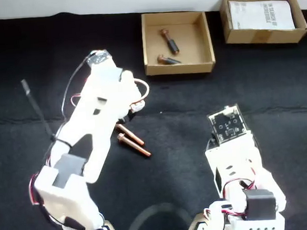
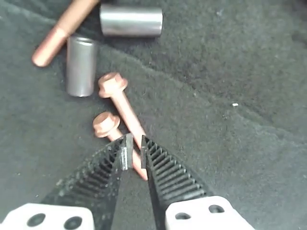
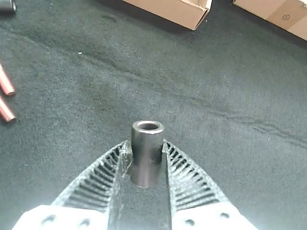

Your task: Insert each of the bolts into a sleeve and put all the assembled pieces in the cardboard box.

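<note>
At the left of the black-clothed bench (image 1: 278,95), the left arm leans over the loose parts. The left gripper (image 2: 135,143) hangs above them with its jaws parted by a narrow slot, and the shank of one bolt (image 2: 119,101) shows through that slot. A second bolt (image 2: 106,123) lies just beside it, with a third bolt (image 2: 56,38) farther off. One loose sleeve (image 2: 80,66) sits near the bolt heads and another sleeve (image 2: 131,21) lies crosswise beyond it. To the right of these parts is a bare stretch of cloth, creased across its width. At the near right, the right gripper (image 3: 147,143) is clamped on an upright sleeve (image 3: 147,160), bore upward, with open bench all around it. The cardboard box (image 1: 149,41) stands at the far edge of the bench, right of centre, with two assembled pieces (image 1: 170,41) inside. A second box (image 1: 258,35) is near it at the far right corner and holds a printed sheet (image 1: 262,13) whose lettering is too small to read.
</note>
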